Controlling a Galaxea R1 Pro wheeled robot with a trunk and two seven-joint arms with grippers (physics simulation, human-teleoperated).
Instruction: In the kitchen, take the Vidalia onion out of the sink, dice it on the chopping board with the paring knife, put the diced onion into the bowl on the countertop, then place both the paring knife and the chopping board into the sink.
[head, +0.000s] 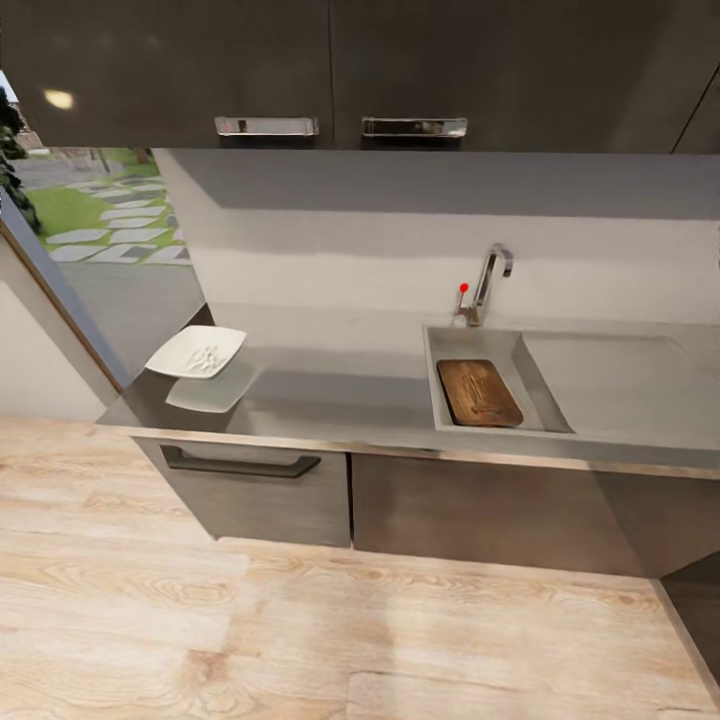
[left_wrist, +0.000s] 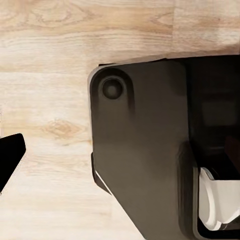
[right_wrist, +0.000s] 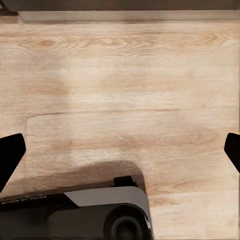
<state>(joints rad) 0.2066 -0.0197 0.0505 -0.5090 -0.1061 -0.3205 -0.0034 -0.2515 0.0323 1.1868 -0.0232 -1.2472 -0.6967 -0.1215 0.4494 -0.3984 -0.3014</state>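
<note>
The brown chopping board (head: 479, 392) lies inside the grey sink (head: 440, 345), under the chrome tap (head: 490, 275) with its red knob (head: 463, 288). A thin reddish-dark mark crosses the board's near end; it is too small to tell whether it is the paring knife. At the left end of the dark countertop (head: 340, 385) stands the white bowl (head: 197, 352), holding tiny pale onion dice (head: 205, 357). My left gripper (left_wrist: 120, 155) and right gripper (right_wrist: 120, 152) hang open over the wooden floor, holding nothing.
Dark wall cabinets with chrome handles (head: 267, 126) hang above the counter. Below it are a drawer with a dark handle (head: 240, 465) and cabinet fronts. A window (head: 90, 215) is at the left. My dark base (left_wrist: 145, 150) shows beneath the grippers, on pale wooden floor (head: 300, 630).
</note>
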